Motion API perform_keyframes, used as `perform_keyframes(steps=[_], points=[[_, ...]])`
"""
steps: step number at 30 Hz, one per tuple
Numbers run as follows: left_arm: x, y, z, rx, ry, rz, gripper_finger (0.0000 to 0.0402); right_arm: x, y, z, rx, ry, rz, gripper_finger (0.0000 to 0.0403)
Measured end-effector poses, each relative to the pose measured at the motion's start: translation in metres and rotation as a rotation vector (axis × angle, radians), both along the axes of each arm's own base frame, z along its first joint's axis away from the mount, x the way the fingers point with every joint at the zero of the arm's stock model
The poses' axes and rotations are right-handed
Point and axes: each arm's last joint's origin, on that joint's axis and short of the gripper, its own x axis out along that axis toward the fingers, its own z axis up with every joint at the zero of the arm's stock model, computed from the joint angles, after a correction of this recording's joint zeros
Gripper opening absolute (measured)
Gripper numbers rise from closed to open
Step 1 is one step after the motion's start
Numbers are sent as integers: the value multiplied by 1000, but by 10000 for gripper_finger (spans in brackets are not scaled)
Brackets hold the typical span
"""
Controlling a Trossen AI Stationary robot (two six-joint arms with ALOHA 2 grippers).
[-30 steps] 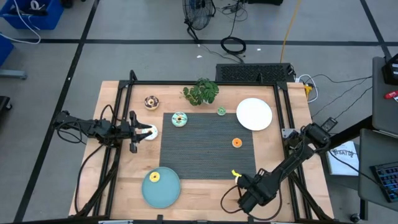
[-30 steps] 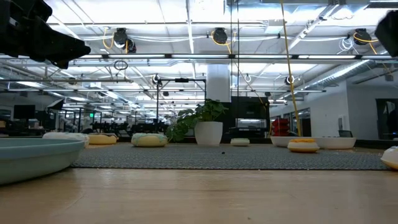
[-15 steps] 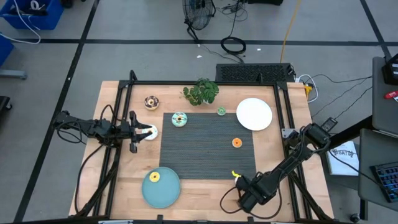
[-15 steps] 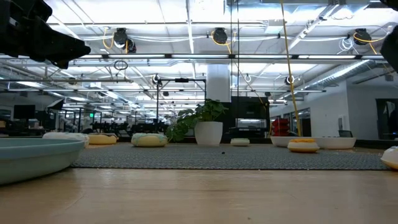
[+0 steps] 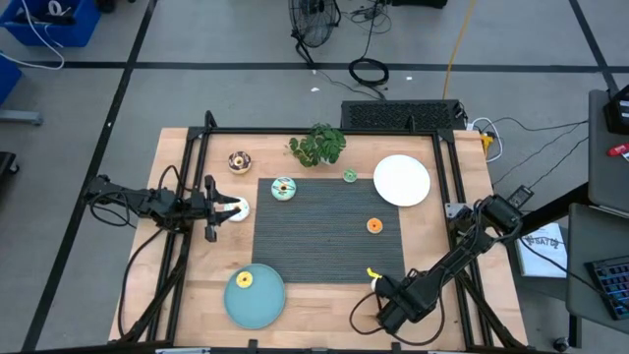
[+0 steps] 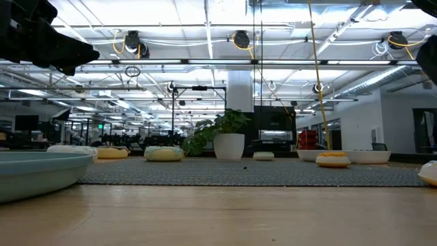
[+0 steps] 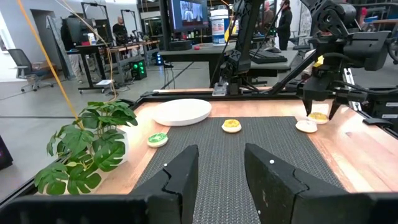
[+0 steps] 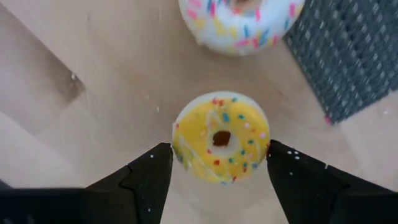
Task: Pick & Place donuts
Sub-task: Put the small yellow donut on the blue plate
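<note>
the wooden table (image 5: 187, 285) carries a dark ribbed mat (image 5: 324, 231) in its middle, a sort of work field with donuts scattered on and around it. a teal plate (image 5: 263, 300) near the front edge already holds 1 yellow donut (image 5: 244, 280), so it looks like a drop-off spot; a white plate (image 5: 401, 180) at the far right corner is bare. a potted plant (image 5: 316, 146) stands at the back edge, out of the working lanes.

the right gripper (image 8: 217, 163) hangs low over the front edge beside the mat, jaws spread to either side of a yellow sprinkled donut (image 8: 221, 137) lying flat on the wood, apparently lined up to close on it. a white sprinkled donut (image 8: 239, 22) lies just beyond.

the left gripper (image 7: 221, 168) waits at the left side, fingers part-way apart and holding nothing.

an orange donut (image 5: 374, 225) rests on the mat, a teal one (image 5: 284, 189) on its far edge, a small green one (image 5: 350, 176) just behind.
</note>
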Motion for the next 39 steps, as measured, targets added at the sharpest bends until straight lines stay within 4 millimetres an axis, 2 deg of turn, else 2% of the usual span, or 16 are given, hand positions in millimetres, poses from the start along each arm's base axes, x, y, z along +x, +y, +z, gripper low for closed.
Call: perform_keyframes(steps=[5,13,21,26,30,36,39], points=[[0,0,0,0,0,0,134,0,-1,-1,-23,-24,6,242],[0,0,0,0,0,0,133,-10,-8,-22,34,25,-3,239],[0,0,0,0,0,0,134,-11,-9,-20,58,37,13,185],[0,0,0,0,0,0,134,-13,-11,-5,79,-21,-7,144],[0,0,0,0,1,0,134,-13,-14,21,106,-161,-14,122],[0,0,0,1,1,0,134,-17,-22,55,33,-417,40,107],[0,0,0,0,1,0,134,-17,-26,63,-29,-513,71,107]])
